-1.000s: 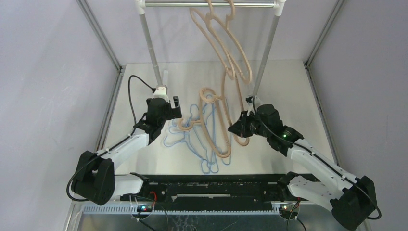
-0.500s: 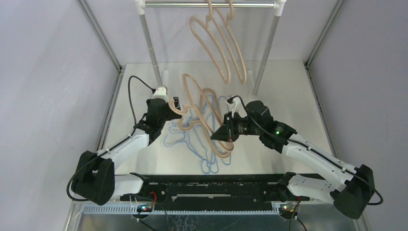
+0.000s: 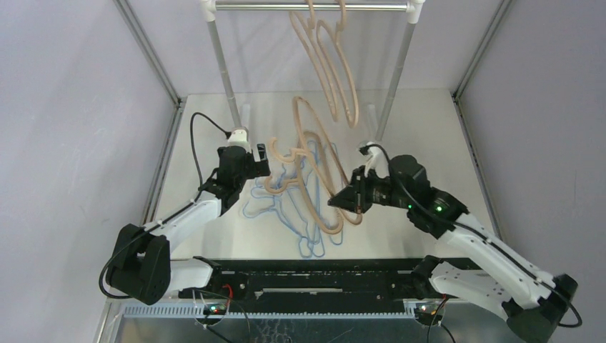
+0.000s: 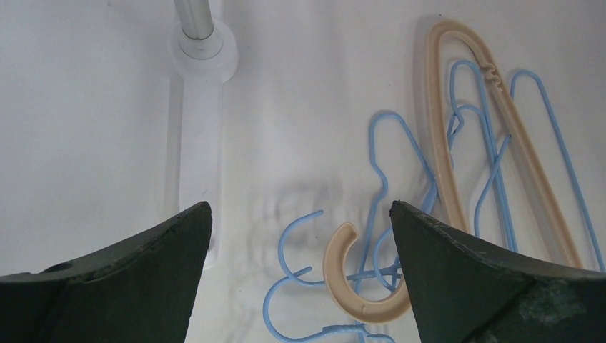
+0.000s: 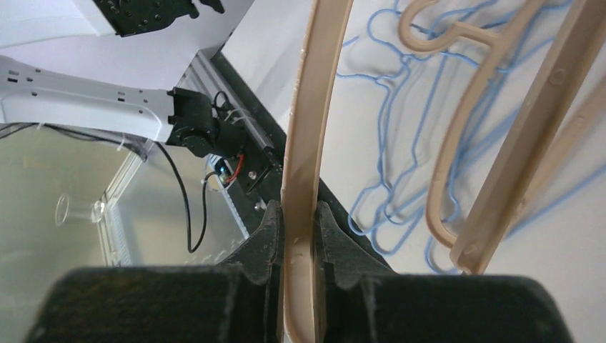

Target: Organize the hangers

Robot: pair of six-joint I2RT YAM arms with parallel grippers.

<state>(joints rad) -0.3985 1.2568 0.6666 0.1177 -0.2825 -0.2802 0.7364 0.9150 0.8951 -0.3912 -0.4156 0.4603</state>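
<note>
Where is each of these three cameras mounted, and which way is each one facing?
Top camera: above and behind both arms, looking down on the table and rail.
Left wrist: faces down between open left fingers at blue hangers lying flat.
Right wrist: looks past right fingers, shut on a wooden hanger, toward the table's near edge.
Shared: all three show the blue hangers.

The thick hangers (image 5: pixel 304 143) are light tan, and the thin wire hangers (image 4: pixel 377 153) are light blue. The worktop (image 4: pixel 86 128) is white, and the rail (image 3: pixel 307 6) is silver with white joints (image 3: pixel 207 8).
</note>
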